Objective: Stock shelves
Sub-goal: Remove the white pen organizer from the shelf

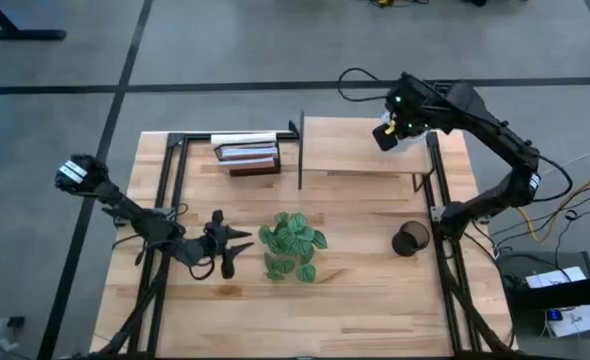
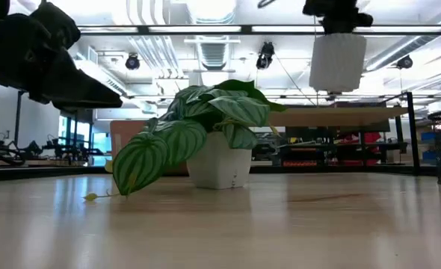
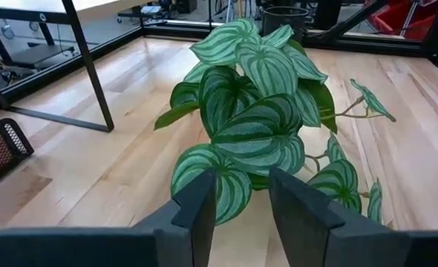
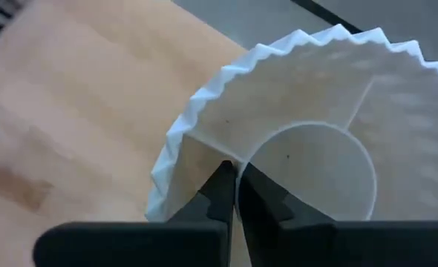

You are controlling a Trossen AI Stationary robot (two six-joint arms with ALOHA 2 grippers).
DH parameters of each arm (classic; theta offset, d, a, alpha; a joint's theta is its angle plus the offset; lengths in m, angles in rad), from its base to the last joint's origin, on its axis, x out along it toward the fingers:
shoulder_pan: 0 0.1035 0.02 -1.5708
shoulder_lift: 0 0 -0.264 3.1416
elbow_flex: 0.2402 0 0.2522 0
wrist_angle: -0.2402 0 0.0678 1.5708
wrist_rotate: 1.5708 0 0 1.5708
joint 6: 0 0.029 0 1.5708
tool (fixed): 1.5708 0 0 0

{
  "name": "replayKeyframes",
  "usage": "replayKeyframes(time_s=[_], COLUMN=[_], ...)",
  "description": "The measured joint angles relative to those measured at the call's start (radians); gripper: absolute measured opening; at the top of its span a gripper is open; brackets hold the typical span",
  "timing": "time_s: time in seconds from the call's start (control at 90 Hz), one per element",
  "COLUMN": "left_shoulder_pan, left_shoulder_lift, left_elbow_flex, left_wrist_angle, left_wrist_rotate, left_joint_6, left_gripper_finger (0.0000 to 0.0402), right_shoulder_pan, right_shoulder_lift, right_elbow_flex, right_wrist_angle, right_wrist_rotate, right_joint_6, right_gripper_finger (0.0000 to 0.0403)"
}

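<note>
The shelves, a black frame with a pale board, stand at the table's far right. My right gripper hangs above the board's right part, shut on a white fluted lampshade; the low view shows the lampshade in the air above the board. A potted plant with striped green leaves stands on its white pot mid-table. My left gripper is open, low, just left of the plant, pointing at its leaves without touching them. My right gripper pinches the white lampshade's inner ring between its two fingers, both fingers within the outer rim. The fingers come from above. The lampshade hangs upright below them, lifted clear of the shelf board.
A small dark rack with books sits at the far left beside the shelves. A dark mesh cup stands right of the plant. The near half of the tabletop is bare wood.
</note>
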Motion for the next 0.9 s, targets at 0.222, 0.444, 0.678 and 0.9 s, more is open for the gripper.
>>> replayKeyframes(time_s=[0.222,0.444,0.678,0.9], left_shoulder_pan=[0.0,0.0,0.001,0.023], left_shoulder_lift=[0.0,0.0,0.0,0.0], left_elbow_flex=[0.0,0.0,0.0,0.0], left_wrist_angle=[0.0,0.0,0.0,0.001], left_wrist_rotate=[0.0,0.0,-0.002,-0.003], left_joint_6=[0.001,0.053,0.159,0.306], left_gripper_finger=[0.0101,0.0108,0.0115,0.0111], right_shoulder_pan=[0.133,0.247,0.353,0.464], right_shoulder_lift=[-0.002,-0.002,-0.002,0.002], right_elbow_flex=[0.002,0.002,0.0,-0.033], right_wrist_angle=[0.003,0.003,0.004,0.003], right_wrist_rotate=[-0.001,-0.001,0.0,0.001], right_joint_6=[0.043,0.13,0.241,0.381], right_gripper_finger=[0.0,0.0,0.0,0.0])
